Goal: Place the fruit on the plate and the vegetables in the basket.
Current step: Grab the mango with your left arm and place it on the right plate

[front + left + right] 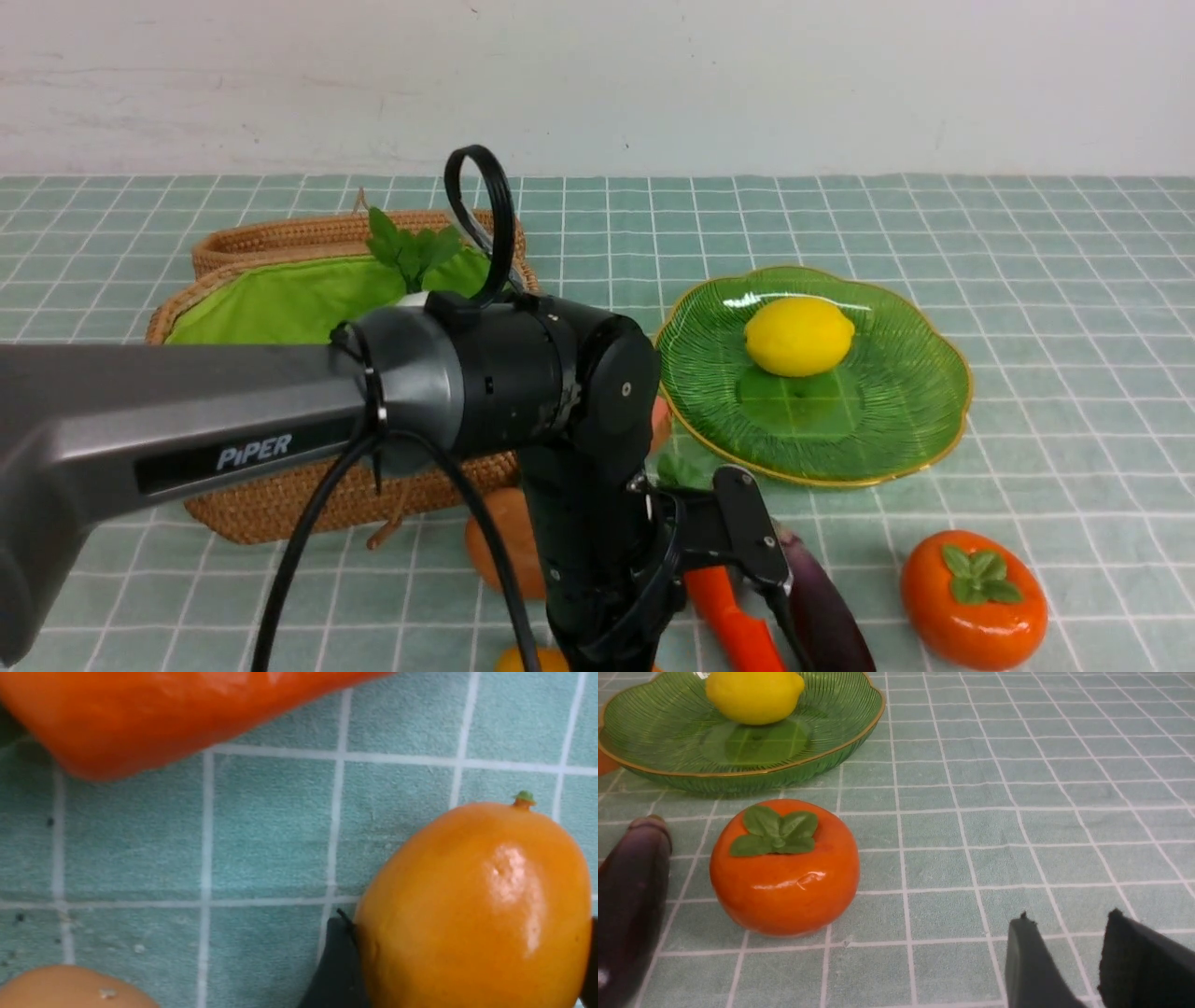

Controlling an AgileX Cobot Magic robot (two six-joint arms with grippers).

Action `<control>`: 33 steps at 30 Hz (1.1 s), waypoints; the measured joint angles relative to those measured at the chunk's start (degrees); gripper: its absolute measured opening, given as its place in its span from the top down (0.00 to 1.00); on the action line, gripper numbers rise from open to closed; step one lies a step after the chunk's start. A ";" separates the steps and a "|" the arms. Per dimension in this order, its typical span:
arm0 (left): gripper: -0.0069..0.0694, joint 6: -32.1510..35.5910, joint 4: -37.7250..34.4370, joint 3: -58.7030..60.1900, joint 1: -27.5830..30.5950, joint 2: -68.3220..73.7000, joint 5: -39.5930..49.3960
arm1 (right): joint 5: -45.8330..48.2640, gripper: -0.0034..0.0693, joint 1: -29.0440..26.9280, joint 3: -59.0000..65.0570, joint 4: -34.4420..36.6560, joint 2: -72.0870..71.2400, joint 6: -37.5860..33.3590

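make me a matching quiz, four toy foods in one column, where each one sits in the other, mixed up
1 glossy yellow lemon
2 round orange-red persimmon
3 oblong orange-yellow mango
4 long dark purple eggplant

a straddled by the left gripper
b on the ribbed green glass plate
c on the checked tablecloth, farthest right
d beside the orange carrot

Pairs: 1-b, 2-c, 3-a, 4-d

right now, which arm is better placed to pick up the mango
Left. The mango sits between the left gripper's fingers, while the right gripper hangs open over bare cloth near the persimmon, with the mango out of its view.
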 joint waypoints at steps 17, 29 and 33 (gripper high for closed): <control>0.16 -0.05 -4.79 -21.48 0.00 -0.84 5.91 | 0.00 0.62 0.00 0.00 0.00 0.00 0.00; 0.16 -0.29 -4.41 -23.80 0.00 12.13 -44.44 | 0.00 0.62 0.00 0.00 0.00 0.00 0.00; 0.16 -0.95 -4.41 -23.80 0.00 16.02 -48.50 | 0.00 0.62 0.00 0.00 0.00 0.00 0.00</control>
